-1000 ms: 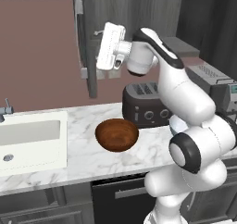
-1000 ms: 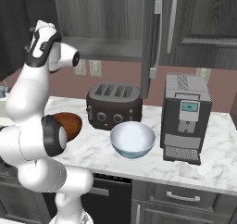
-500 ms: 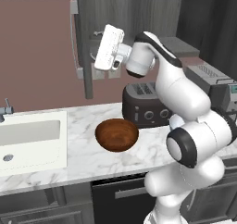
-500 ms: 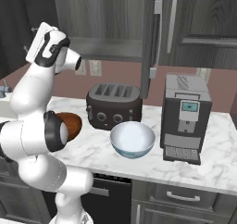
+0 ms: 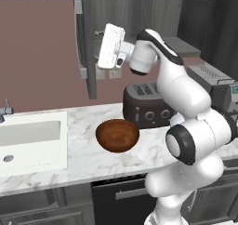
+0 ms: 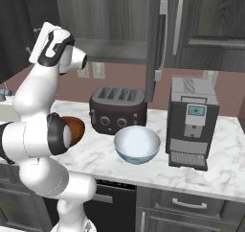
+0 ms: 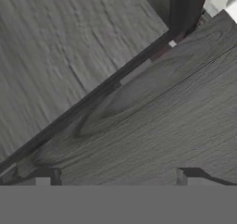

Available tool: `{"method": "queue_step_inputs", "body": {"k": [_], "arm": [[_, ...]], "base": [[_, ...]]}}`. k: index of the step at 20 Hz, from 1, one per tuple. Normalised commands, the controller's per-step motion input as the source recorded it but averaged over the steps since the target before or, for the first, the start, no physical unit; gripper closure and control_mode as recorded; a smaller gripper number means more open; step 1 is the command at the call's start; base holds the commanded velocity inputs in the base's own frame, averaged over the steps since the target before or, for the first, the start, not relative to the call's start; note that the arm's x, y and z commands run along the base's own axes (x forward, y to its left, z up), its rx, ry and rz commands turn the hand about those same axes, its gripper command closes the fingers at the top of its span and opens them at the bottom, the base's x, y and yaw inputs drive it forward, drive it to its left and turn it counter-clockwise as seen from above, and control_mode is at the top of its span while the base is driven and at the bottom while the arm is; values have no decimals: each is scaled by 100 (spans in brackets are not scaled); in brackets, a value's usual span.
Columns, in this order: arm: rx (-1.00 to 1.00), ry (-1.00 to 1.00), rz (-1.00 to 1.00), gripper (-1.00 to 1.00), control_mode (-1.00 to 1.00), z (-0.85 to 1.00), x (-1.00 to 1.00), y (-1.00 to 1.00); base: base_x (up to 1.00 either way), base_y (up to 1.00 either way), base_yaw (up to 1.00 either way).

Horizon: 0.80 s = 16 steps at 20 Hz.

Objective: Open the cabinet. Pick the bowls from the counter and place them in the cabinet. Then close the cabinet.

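Claw spread wide and empty up by the opened cabinet door, both bowls on the tabletop below: risk of clipping the door edge or toaster when descending for the brown one.

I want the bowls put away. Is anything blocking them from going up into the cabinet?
Nothing visible blocks them. The cabinet stands open above the toaster. The brown bowl and white bowl sit on the counter below, untouched.
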Motion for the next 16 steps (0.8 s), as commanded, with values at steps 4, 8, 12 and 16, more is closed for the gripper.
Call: {"method": "queue_step_inputs", "body": {"k": [4,8,12,16], "arm": [[-4,-11,0,-100,-100,12,-41,-4],[-7,-12,0,-100,-100,9,-74,-59],[-5,-2,0,-100,-100,4,-63,-65],[-9,0,0,-100,-100,4,-64,-63]], "base": [[0,0,0],[0,0,0],[0,0,0],[0,0,0]]}}
